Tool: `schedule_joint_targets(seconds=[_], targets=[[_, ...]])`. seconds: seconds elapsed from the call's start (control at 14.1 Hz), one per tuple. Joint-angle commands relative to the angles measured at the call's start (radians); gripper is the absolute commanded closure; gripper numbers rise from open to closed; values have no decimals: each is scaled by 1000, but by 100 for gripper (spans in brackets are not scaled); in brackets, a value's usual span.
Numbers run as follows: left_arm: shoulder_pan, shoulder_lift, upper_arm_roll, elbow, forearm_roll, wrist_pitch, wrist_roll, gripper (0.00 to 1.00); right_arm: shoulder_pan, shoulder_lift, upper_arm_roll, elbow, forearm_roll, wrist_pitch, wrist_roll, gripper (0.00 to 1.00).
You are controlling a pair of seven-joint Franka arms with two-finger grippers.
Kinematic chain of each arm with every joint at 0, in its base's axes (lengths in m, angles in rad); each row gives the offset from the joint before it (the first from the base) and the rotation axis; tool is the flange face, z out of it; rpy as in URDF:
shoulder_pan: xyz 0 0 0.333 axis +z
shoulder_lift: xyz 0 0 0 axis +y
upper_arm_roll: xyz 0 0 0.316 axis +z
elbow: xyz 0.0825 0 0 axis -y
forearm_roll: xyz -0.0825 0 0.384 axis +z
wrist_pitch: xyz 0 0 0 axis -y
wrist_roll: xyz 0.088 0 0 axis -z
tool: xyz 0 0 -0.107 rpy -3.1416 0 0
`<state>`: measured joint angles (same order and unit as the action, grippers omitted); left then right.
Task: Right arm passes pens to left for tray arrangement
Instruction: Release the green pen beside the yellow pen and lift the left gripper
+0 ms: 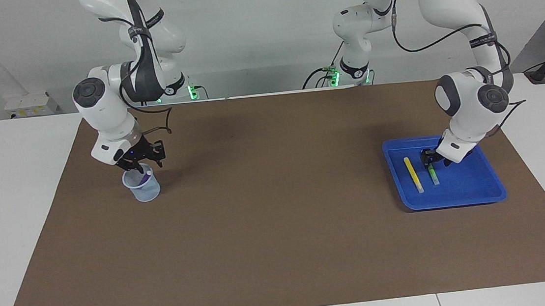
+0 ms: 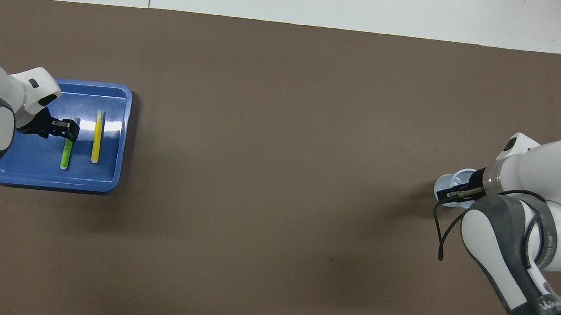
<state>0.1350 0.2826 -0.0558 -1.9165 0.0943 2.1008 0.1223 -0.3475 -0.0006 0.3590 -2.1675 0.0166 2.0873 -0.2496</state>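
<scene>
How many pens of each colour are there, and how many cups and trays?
Yellow pen: 1, lying in the tray
Green pen: 1, lying in the tray beside the yellow one
Purple pen: 1, standing in the cup
Cup: 1
Tray: 1
Total: 5 things, 3 of them pens
</scene>
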Motion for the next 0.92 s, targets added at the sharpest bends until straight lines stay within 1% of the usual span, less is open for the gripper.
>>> schedule_joint_targets(seconds=[0.0, 0.14, 0.28, 0.43, 0.57, 0.71, 0.85], targets=[[-12, -25, 5, 57, -22, -116, -7, 32, -10, 31, 8, 64, -50, -53, 1, 41], [-12, -49, 5, 82, -69, -171, -21, 32, -10, 33, 8, 64, -79, -27, -19, 48], [-17, -68, 5, 122, -76, -241, -47, 32, -13, 39, 8, 57, -80, 11, -26, 49], [-35, -89, 5, 155, -77, -301, -79, 32, -15, 39, 9, 48, -66, 20, -17, 48], [-44, -115, 1, 163, -80, -330, -121, 31, -15, 42, 9, 44, -61, 22, -11, 49], [-49, -134, -12, 177, -112, -355, -160, 31, -15, 47, 9, 44, -61, 37, -13, 52], [-49, -137, -27, 203, -140, -384, -219, 31, -15, 47, 9, 43, -61, 40, -13, 53]])
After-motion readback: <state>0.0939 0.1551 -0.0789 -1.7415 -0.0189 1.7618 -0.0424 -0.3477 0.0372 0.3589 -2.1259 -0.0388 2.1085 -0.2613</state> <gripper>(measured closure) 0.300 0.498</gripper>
